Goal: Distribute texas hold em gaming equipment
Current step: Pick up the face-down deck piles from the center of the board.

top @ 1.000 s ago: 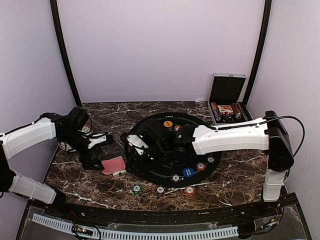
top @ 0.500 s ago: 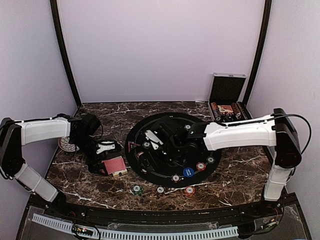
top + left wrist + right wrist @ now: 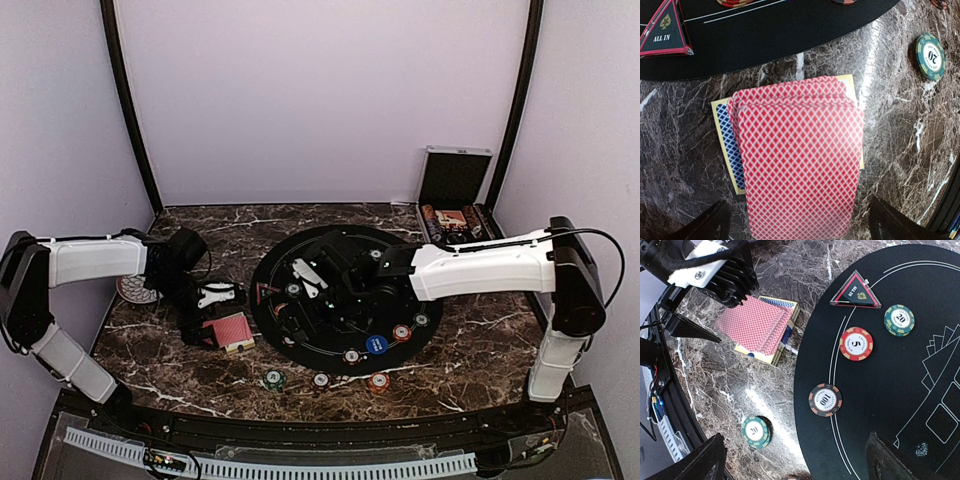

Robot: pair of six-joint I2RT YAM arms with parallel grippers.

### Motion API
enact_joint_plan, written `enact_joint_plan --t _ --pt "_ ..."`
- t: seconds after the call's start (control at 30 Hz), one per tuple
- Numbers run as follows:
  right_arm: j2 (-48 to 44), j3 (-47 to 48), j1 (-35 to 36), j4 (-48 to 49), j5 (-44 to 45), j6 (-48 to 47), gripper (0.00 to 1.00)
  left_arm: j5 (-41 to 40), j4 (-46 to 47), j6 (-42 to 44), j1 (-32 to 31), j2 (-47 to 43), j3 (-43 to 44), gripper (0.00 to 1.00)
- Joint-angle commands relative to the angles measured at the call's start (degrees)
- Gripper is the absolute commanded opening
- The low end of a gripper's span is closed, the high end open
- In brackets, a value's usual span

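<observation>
Red-backed playing cards lie fanned on a blue and yellow card box on the marble, just left of the black round mat. My left gripper hovers open right over them, a finger on each side of the stack's near end and nothing held; the top view shows it beside the cards. My right gripper is open and empty above the mat's left part, over a black and orange 100 chip. A red 5 chip and green 20 chips lie further on.
An "ALL IN" triangle sits on the mat's left edge. A green 20 chip lies on the marble. More chips line the mat's front. A patterned plate is at the left. The open silver case stands back right.
The left arm has swung right and now has its gripper over the cards. The right gripper has drawn back a little to the right over the mat, its jaws wider.
</observation>
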Motion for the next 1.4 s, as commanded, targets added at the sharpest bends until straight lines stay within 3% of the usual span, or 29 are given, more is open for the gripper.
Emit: enact_joint_plan --t 0.0,1.37 --pt "-1.8 -0.5 -0.3 0.9 0.5 0.8 0.98 1.0 -0.7 0.1 -0.4 -0.1 0.8 0.99" --pt "-1.3 0.3 -0.3 -0.1 0.8 0.4 0.98 0.3 1.0 -1.6 -0.4 3.8 -0.1 0.99"
